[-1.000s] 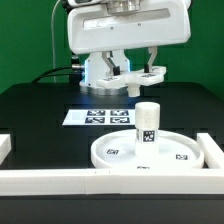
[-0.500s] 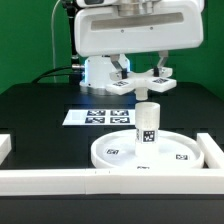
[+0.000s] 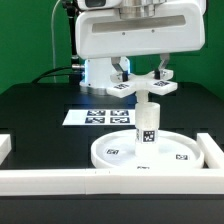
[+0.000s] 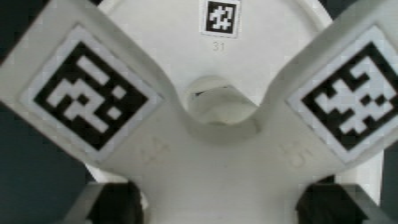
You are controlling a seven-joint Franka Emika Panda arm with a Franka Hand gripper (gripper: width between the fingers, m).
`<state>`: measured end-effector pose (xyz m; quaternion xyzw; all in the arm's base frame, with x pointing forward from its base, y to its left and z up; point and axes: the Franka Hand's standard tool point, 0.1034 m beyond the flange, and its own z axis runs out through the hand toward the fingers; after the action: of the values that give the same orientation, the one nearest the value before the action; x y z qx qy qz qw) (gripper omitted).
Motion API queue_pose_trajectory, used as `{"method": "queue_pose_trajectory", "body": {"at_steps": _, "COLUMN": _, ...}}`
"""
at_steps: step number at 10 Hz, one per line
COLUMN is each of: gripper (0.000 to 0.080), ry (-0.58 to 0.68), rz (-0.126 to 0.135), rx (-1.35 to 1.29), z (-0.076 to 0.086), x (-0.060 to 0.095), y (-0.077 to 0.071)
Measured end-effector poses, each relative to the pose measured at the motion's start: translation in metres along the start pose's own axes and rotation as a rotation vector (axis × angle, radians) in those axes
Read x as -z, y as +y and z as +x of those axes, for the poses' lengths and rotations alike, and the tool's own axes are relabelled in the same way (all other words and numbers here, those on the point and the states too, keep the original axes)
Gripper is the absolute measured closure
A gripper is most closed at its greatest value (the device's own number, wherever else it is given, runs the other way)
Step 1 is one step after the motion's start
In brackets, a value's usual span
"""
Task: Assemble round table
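Note:
The large rimmed round disc [image 3: 175, 155] lies on the black table. The short cylindrical leg [image 3: 148, 125] stands upright in its middle. My gripper [image 3: 143, 80] is shut on the cross-shaped foot piece [image 3: 150, 88] and holds it just above the leg's top, its stem pointing down. In the wrist view the foot piece [image 4: 205, 150] fills the picture, with tagged arms spreading away. My gripper [image 4: 228, 200] clamps it between dark fingers [image 4: 111, 203]. The leg and disc are partly hidden in that view.
The marker board [image 3: 98, 116] lies flat behind the disc. White border bars run along the front [image 3: 50, 180], at the exterior view's right [image 3: 212, 150] and left [image 3: 4, 146]. The robot's base [image 3: 98, 70] stands at the back.
My gripper has carried the foot piece toward the exterior view's right and slightly down, above the leg.

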<state>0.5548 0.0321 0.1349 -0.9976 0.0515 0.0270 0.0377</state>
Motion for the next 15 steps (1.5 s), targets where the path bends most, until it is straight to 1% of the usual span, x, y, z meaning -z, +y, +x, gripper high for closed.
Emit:
{"method": "queue_pose_trajectory", "body": {"at_steps": 1, "gripper": 0.0364, "ry": -0.004, "rz": -0.006, "rx": 0.019, "z": 0.000, "x": -0.003, "y": -0.005}}
{"method": "queue_pose_trajectory", "body": {"at_steps": 5, "gripper": 0.0364, "ry": 0.008, "rz": -0.008, "rx": 0.032, "z": 0.003, "x": -0.005, "y": -0.003}}
{"method": "queue_pose_trajectory", "body": {"at_steps": 9, "gripper": 0.0364, "ry": 0.032, "rz": -0.014, "rx": 0.031, "z": 0.003, "x": -0.014, "y": -0.001}}
{"method": "queue_pose_trajectory", "body": {"at_steps": 11, "gripper": 0.0364, "ry": 0.038, "rz": -0.017, "rx": 0.034, "z": 0.000, "x": -0.020, "y": -0.002}}
{"method": "queue_pose_trajectory", "body": {"at_steps": 15, "gripper": 0.0364, "ry": 0.070, "rz": -0.017, "rx": 0.035, "z": 0.004, "x": -0.019, "y": -0.002}}
